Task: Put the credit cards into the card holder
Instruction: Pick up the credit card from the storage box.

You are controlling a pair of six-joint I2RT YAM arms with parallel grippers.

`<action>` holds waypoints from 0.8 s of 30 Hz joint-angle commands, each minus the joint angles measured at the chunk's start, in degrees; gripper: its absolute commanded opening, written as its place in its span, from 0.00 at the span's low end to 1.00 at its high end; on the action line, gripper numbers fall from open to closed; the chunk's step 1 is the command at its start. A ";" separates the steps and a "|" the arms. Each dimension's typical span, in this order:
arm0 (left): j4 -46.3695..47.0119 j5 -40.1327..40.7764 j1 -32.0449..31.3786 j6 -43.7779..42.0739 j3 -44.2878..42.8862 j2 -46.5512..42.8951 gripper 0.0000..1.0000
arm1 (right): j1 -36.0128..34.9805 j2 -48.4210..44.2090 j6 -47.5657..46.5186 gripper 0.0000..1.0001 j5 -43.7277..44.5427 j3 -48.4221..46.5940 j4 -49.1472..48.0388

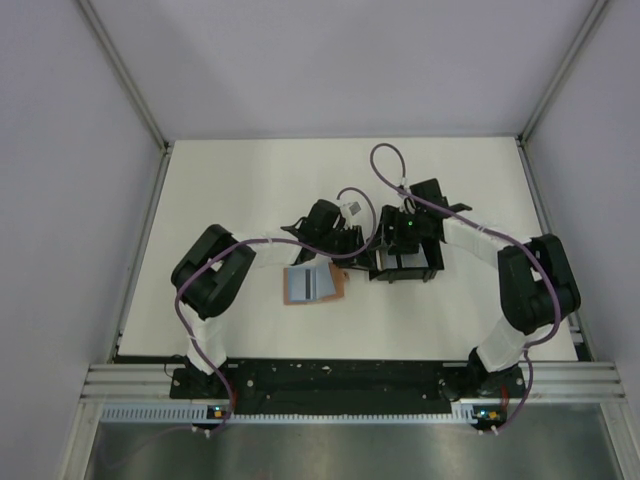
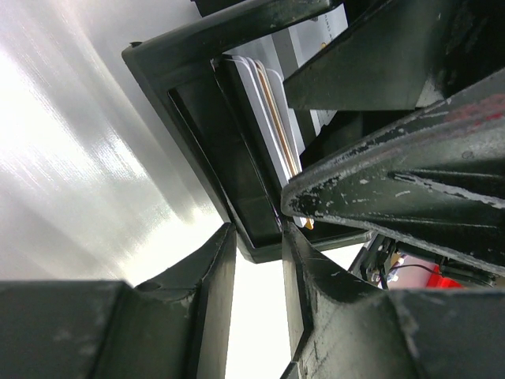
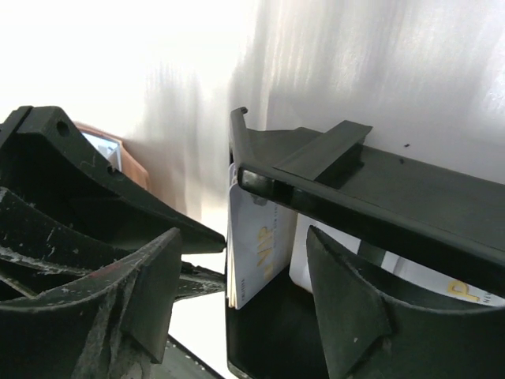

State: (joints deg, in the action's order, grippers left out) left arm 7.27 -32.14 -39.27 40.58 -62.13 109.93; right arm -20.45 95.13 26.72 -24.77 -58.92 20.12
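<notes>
Scuffed, scratched matt black plastic on the left end effector (image 2: 259,237); smooth, faintly glossy black plastic for the tray (image 2: 205,150); slick plastic credit cards (image 3: 256,245); matt tan leather-like card holder (image 1: 310,285); white tabletop (image 1: 250,190) with a streaky sheen.

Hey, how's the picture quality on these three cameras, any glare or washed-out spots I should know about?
Left wrist view: bright glare streaks across the table, while the black tray is dark. Right wrist view: the table's upper left is washed out to white, yet the gold print on the card shows clearly. Top view: soft, even light, no hard shadows.
</notes>
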 commanded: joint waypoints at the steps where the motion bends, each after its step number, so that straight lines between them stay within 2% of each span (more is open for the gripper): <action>1: 2.49 -0.99 0.07 0.03 -0.27 -0.33 0.34 | 0.14 -1.09 -0.70 0.66 3.25 -2.34 0.01; 9: 2.93 -0.99 0.07 0.38 -0.63 -0.24 0.34 | -1.96 4.09 1.75 0.67 0.61 -3.57 -2.10; 14: 2.67 -0.99 0.15 0.29 -0.80 -0.24 0.33 | -1.96 2.17 2.55 0.61 1.39 -2.70 -3.07; 24: 2.58 -0.91 0.15 0.29 -0.54 -0.24 0.33 | -1.97 -0.91 1.32 0.59 2.36 -3.14 -0.08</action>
State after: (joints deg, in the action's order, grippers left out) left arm 7.51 -32.32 -39.27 40.64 -62.13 109.93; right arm -22.00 97.93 28.67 -23.29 -60.12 19.66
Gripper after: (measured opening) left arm 0.334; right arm 0.604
